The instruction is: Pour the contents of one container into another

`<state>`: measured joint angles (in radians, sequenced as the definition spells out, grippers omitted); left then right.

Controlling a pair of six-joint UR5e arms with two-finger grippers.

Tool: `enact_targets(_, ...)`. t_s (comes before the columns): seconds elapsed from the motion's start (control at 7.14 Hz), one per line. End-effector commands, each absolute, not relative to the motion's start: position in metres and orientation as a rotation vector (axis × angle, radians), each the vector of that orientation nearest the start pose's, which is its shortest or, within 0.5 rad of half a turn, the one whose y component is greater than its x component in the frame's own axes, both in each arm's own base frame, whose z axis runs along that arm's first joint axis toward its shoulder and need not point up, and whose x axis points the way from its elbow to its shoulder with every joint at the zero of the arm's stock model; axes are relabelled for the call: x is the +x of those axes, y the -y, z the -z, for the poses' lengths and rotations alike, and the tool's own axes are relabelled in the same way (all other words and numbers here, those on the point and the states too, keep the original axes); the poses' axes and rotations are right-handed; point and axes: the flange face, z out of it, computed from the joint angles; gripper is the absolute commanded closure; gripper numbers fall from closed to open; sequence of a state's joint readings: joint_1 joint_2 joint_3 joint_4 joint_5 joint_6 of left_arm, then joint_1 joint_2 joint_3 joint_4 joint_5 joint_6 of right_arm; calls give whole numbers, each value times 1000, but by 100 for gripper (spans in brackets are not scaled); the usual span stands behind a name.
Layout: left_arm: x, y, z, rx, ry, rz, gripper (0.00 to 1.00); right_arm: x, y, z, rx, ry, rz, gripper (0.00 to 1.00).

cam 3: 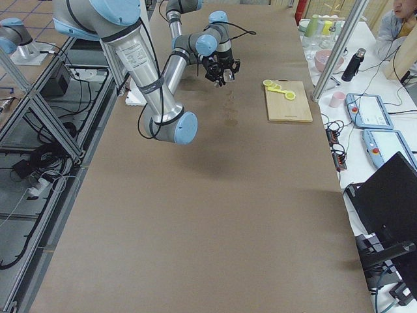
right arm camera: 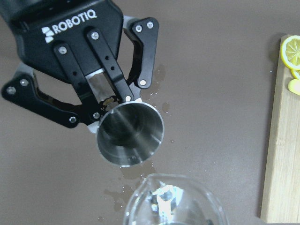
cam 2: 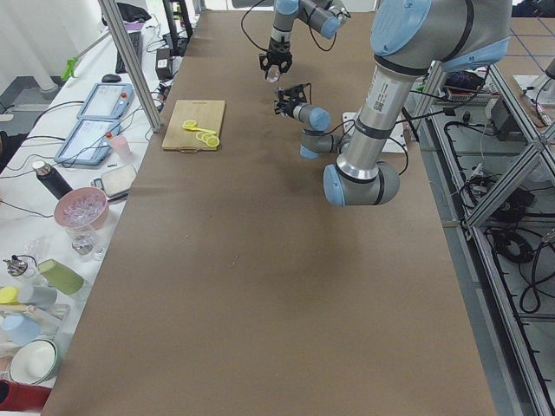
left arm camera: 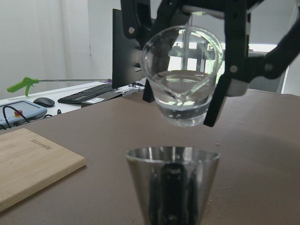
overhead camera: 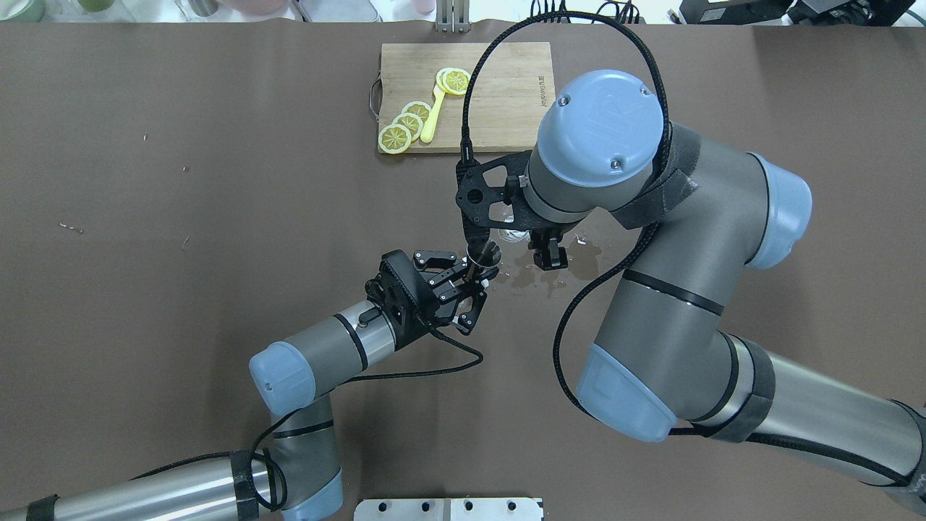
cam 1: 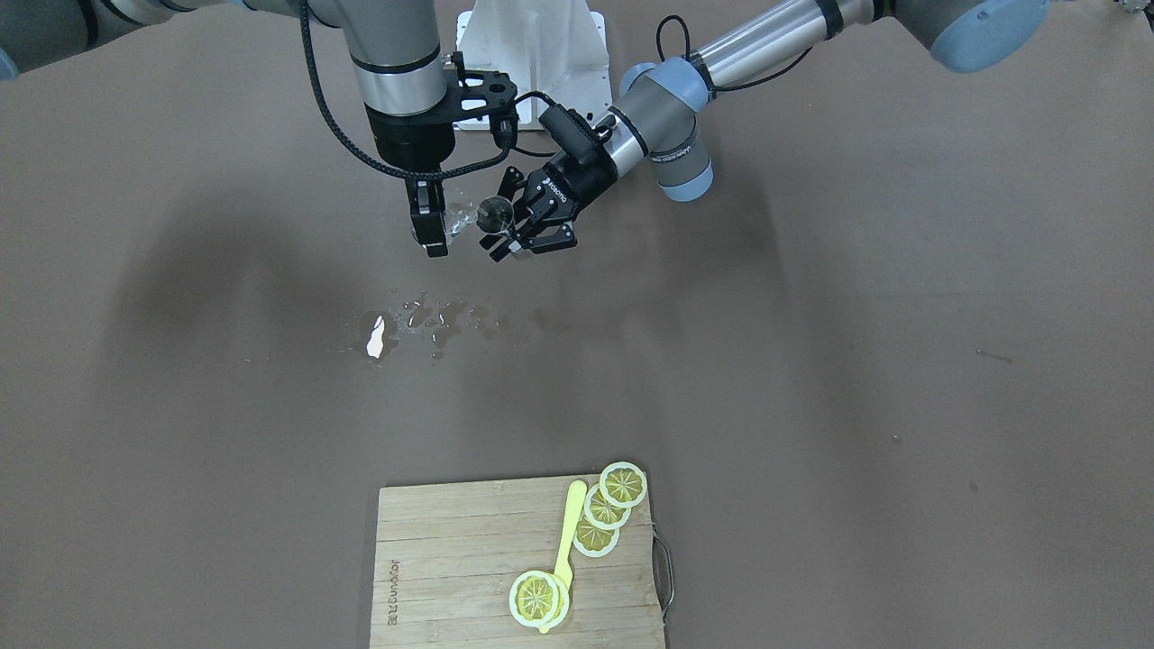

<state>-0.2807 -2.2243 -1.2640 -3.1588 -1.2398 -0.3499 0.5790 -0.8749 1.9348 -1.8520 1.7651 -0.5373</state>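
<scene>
Right gripper (left arm camera: pixel 183 96) clamps water glass (left arm camera: pixel 182 56) above steel cup (left arm camera: pixel 172 180), which is pinched by left gripper (right arm camera: pixel 108 104); puddle (cam 1: pixel 424 320) lies on table (cam 1: pixel 811 361); risk: off-centre tilt, stream misses narrow rim, spills.

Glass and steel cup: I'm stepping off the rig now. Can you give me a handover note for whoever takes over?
Left claw: shut on the steel cup, held off the table with its mouth up.
Right claw: shut on the glass, just above the steel cup's rim. The glass has clear liquid in it.
Done: both containers are lifted and lined up. No stream shows, and I cannot tell whether any liquid is in the steel cup.
Note: there is a wet spill on the table below.
Left: tip the glass over the steel cup, then probably set both down.
</scene>
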Motion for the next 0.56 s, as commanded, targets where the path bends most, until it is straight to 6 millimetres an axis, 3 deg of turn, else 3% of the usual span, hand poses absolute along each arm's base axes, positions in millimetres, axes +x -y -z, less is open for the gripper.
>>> enact_targets(0.0, 607, 348, -240, 1476, -1241, -320, 100, -447, 421, -141, 794, 391, 1524, 100)
enact_targets(0.42, 608, 348, -241, 1474, -1239, -321, 100, -458, 410, -142, 785, 382, 1544, 100)
